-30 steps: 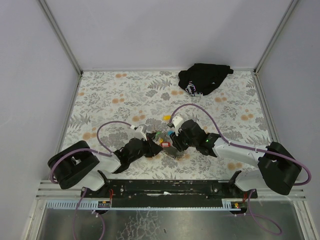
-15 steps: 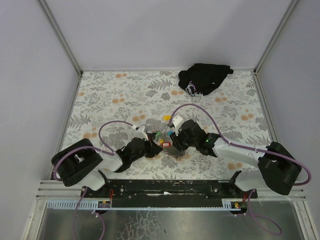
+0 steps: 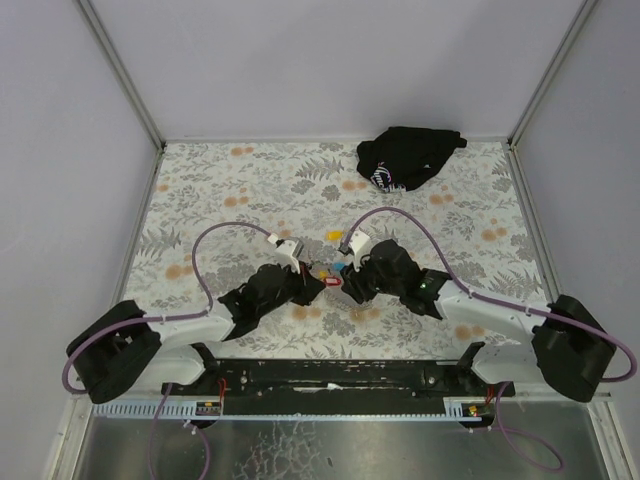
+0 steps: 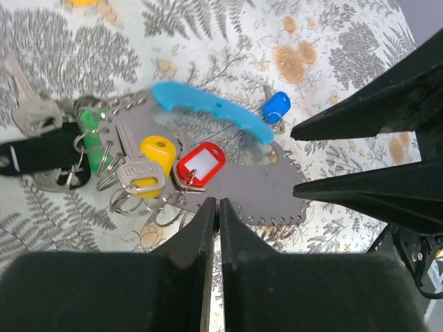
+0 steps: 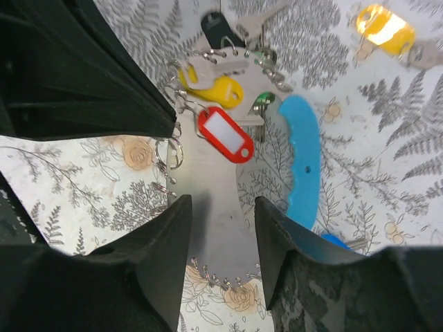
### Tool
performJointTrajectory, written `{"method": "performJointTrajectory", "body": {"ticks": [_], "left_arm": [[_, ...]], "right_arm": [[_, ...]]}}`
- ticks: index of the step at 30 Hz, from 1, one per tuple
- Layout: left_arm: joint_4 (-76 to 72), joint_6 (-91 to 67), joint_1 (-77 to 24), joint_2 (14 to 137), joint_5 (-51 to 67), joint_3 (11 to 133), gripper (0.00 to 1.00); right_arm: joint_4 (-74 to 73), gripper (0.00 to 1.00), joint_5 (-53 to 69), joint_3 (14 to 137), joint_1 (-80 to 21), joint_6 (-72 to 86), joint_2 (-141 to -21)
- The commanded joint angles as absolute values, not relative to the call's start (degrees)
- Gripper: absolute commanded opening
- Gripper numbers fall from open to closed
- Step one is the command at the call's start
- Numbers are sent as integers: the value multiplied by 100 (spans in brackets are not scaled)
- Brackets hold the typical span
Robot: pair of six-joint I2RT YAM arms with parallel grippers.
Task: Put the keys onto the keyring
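The keyring strap, a flat grey piece with a light-blue strip and small metal rings along its edge, is held up off the floral table by my left gripper, between both grippers. Red, yellow and green tags with silvery keys cluster at its end. The key with the bright blue tag lies just beyond the blue strip. My left gripper is shut, its tips at the strap's edge beside the red tag's ring; a pinched ring cannot be made out. My right gripper is open, straddling the grey strap.
A black cloth bundle lies at the far right of the table. A loose yellow tag lies just beyond the key cluster. A black fob and a silver key sit at the cluster's left end.
Both arms have reached farther from their bases, and the left gripper's tips now sit slightly farther up the table. The left arm's base link has swung left.
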State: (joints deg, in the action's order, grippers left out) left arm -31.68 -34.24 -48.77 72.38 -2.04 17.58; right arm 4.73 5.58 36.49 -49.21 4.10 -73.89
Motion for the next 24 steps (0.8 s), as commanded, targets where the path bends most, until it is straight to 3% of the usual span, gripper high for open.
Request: {"method": "performJointTrajectory", "body": {"ticks": [1, 8, 16, 24], "left_arm": [[-2704, -2257, -4904, 6788, -12, 2023, 0], [-3145, -1230, -4882, 6113, 46, 1866, 0], [-4252, -385, -4648, 5871, 933, 1704, 0], [-4694, -490, -4327, 6246, 1703, 1540, 0]], "right_arm": [[1347, 51, 774, 3416, -4950, 217, -6732], [2248, 71, 491, 2924, -4878, 131, -5963], [1861, 66, 520, 3535, -4632, 290, -6413], [2105, 64, 833, 3556, -4477, 357, -7024]]}}
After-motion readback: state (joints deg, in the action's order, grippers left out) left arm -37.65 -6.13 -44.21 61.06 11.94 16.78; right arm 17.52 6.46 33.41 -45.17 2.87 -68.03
